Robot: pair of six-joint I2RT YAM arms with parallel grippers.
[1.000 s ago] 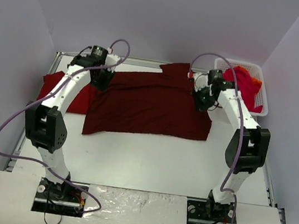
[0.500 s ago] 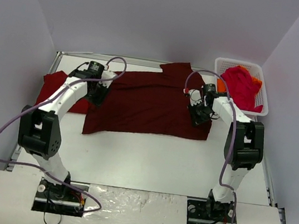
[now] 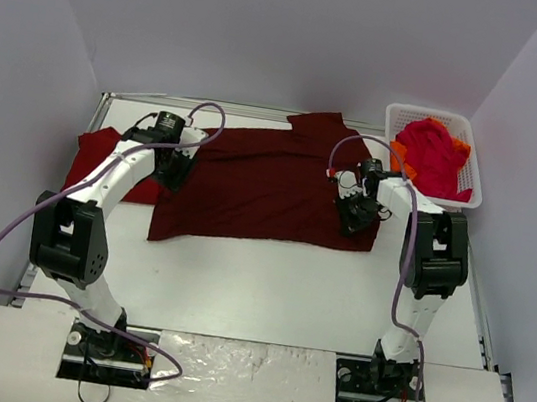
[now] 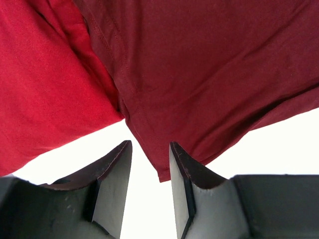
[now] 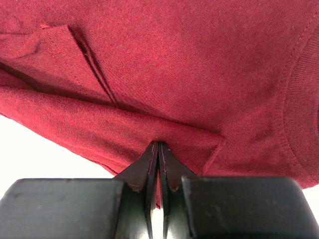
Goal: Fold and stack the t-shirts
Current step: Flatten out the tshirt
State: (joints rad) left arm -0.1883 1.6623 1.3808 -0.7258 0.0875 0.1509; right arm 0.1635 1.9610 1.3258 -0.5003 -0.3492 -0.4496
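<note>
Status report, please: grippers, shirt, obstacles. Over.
Left gripper open at the hem of the dark maroon cloth t-shirt. Right gripper shut at a fold in it; hold unclear. Bright red cloth shirt at its left edge.

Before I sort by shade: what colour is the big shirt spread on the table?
The big shirt is plain dark maroon, clearest in the top view.

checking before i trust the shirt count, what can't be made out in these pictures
- Top view: the left arm covers part of the red shirt.
- Top view: shirts heaped in the basket, number unclear.
- Right wrist view: right gripper shut at the maroon shirt fold; pinch unclear.
</note>
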